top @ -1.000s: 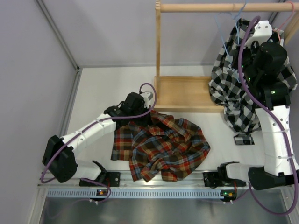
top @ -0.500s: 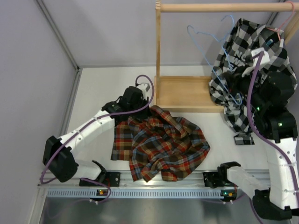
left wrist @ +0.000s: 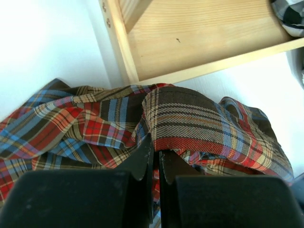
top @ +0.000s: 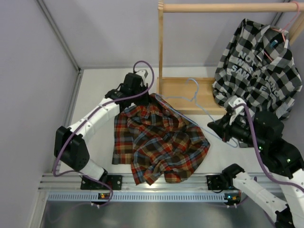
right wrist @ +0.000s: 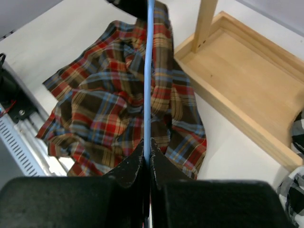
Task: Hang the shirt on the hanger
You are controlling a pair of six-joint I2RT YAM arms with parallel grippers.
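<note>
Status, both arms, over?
Left gripper shut on shirt, near rack base. Right gripper shut on hanger, over the shirt, not yet inserted.

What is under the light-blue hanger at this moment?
Below the hanger are part of the plaid shirt and bare table; its hook end is above the wooden rack base. Anything under the shirt is covered.

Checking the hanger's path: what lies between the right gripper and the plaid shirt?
Top view: bare table, crossed only by the blue hanger the right gripper holds over the shirt.

Plaid shirt (top: 156, 142), checked shirt (top: 256, 71), blue hanger (right wrist: 148, 71), pink hanger (top: 285, 21), wooden rack (top: 175, 91): one each.
</note>
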